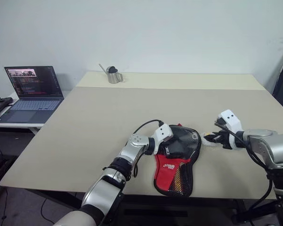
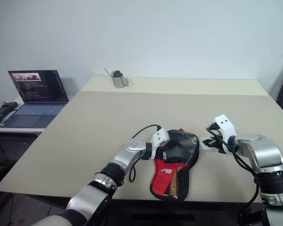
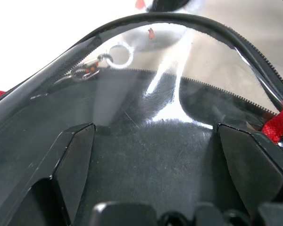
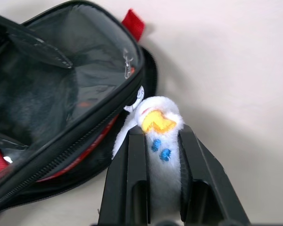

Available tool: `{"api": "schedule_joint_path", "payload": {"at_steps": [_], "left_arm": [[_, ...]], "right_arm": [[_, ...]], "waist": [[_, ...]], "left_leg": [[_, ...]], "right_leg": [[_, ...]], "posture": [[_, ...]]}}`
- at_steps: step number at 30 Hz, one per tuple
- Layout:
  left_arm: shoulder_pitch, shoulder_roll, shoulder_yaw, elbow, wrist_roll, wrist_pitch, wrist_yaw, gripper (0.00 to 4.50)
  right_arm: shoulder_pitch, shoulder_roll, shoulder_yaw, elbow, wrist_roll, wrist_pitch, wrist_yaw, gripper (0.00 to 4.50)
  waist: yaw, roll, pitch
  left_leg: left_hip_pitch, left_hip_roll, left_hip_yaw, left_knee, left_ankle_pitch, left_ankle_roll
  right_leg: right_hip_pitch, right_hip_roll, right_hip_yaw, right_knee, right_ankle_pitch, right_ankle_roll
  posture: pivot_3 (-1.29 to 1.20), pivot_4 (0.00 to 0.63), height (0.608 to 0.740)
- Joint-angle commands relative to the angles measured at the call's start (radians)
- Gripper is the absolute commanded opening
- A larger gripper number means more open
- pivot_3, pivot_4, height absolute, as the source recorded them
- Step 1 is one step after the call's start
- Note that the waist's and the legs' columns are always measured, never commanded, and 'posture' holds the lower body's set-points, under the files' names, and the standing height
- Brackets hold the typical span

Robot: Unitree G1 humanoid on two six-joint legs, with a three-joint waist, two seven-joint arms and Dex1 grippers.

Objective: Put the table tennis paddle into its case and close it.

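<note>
The case (image 1: 178, 165), black and red with a clear cover, lies flat near the table's front edge, handle end toward me. Its zip stands open along the right side (image 4: 80, 136). My left gripper (image 1: 168, 147) is open, its fingers (image 3: 70, 162) spread wide at the round part of the case, with the cover (image 3: 146, 70) arching in front of them. My right gripper (image 1: 213, 138) is just right of the case, shut on the white-yellow plush charm (image 4: 158, 123) that hangs from the zip. The table tennis paddle is hidden. Only dark lining shows through the cover.
A metal cup (image 1: 114, 75) with a spoon stands at the far left of the beige table (image 1: 108, 117). An open laptop (image 1: 34, 92) sits on a low side table at the left, with a black device (image 1: 0, 107) beside it.
</note>
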Motion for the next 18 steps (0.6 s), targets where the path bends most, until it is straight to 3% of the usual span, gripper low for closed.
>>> {"api": "schedule_joint_path", "payload": {"at_steps": [1,10,18], "left_arm": [[0.046,0.003,-0.039,0.075,0.066,0.022,0.023,4.5],[0.052,-0.005,-0.042,0.067,0.065,0.029,0.021,4.5],[0.045,-0.021,-0.043,0.073,0.068,0.032,0.031,4.5]], "right_arm": [[-0.058,-0.02,-0.04,0.093,-0.032,-0.063,-0.048,0.31],[-0.302,-0.032,-0.002,0.43,-0.098,-0.269,-0.074,0.31],[-0.275,-0.06,0.029,0.368,-0.082,-0.234,0.003,0.31]], "waist": [[-0.002,0.0,0.0],[-0.004,0.0,0.0],[-0.004,0.0,0.0]], "left_leg": [[0.0,-0.001,0.0,0.0,0.0,0.0],[0.0,-0.003,-0.001,0.0,0.001,0.001],[0.0,-0.003,-0.002,0.0,0.001,0.001]], "right_leg": [[0.0,-0.001,0.0,0.0,0.0,0.0],[0.001,-0.002,-0.001,0.001,0.0,0.001],[0.001,-0.003,-0.001,0.001,0.0,0.001]], "posture": [[0.0,0.15,0.74],[0.0,0.15,0.74],[0.0,0.15,0.74]]}}
